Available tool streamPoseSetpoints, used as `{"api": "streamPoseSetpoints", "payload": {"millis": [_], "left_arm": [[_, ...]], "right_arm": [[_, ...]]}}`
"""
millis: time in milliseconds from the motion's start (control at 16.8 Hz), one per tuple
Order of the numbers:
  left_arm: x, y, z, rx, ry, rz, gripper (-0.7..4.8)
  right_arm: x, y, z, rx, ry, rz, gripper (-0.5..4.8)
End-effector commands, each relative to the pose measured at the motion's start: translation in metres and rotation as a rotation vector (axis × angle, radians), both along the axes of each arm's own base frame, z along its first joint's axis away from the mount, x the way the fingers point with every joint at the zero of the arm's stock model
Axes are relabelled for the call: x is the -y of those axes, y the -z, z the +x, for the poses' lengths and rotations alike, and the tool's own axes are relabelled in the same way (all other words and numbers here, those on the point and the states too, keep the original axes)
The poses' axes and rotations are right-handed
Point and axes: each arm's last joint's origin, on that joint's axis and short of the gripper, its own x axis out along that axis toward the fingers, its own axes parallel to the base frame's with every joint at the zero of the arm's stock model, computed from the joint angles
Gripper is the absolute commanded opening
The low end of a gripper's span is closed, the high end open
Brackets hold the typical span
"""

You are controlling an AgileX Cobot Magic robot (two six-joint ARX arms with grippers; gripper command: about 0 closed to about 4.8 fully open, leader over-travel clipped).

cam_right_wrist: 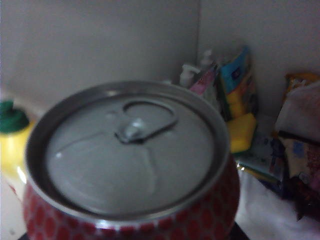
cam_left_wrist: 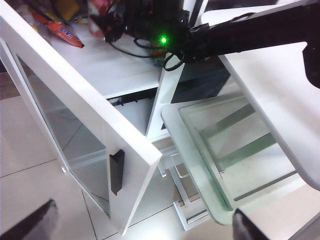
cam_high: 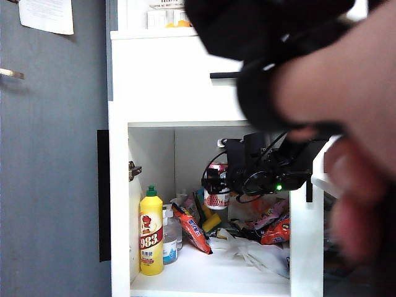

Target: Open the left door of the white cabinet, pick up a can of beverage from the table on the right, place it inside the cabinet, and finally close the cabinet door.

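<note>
In the exterior view, the left door of the white cabinet stands swung wide, seen edge-on as a dark strip at the cabinet's left side, its glass pane unreadable from here; just inside the opening a yellow bottle with a green cap stands upright on the shelf, a small clear bottle just beside it, and behind them a jumble of snack packets whose labels are mostly too small to read; further right, the right gripper reaches into the compartment with the can of beverage held upright above the clutter, its fingers clamped on the red can though dark hardware and cables hide most of the grip; a large blurred dark-and-reddish shape close to the lens blots out the upper right and right side of this view, concealing the cabinet's other door and the table; the right wrist view is filled by the can's silvery top with its pull tab and a band of red pattern beneath, the gripper's own fingers out of frame, with the yellow bottle cut off at one edge and a yellow sponge dim against the rear wall; the left wrist view looks down on the open door and its black bar handle, with the left gripper poised near that handle, only its two dark fingertips showing at the frame edge, spread well apart and holding nothing
</note>
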Motion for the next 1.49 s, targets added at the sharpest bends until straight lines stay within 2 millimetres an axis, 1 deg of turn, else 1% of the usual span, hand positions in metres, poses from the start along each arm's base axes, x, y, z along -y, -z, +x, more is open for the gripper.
{"api": "streamPoseSetpoints", "payload": {"millis": [60,358,596,656,775,1253,1372,1491], "left_arm": [[0.000,-0.001,0.000,0.008,-0.003,-0.006,4.79],[-0.001,-0.001,0.000,0.006,-0.003,-0.004,4.79],[-0.001,0.001,-0.001,-0.006,-0.004,0.010,4.79],[-0.001,0.001,-0.001,-0.006,-0.003,0.010,4.79],[-0.001,0.001,-0.001,-0.006,-0.003,0.010,4.79],[-0.001,0.000,-0.001,-0.006,-0.003,0.009,4.79],[-0.001,0.000,-0.001,-0.004,-0.003,0.008,4.79],[-0.001,-0.001,0.000,0.003,-0.003,0.001,4.79]], "right_arm": [[-0.009,-0.016,-0.001,0.032,-0.010,0.052,1.98],[-0.006,-0.019,0.000,0.074,0.013,0.036,1.98],[-0.003,-0.019,0.002,0.088,0.077,0.006,1.99],[-0.003,-0.018,0.002,0.085,0.078,0.005,2.20],[-0.002,-0.018,0.002,0.082,0.080,0.004,4.04],[0.001,-0.018,0.003,0.078,0.073,0.010,4.05],[-0.001,-0.021,0.002,0.079,0.020,0.016,4.05],[-0.002,-0.028,0.001,0.013,-0.030,0.012,4.04]]}}
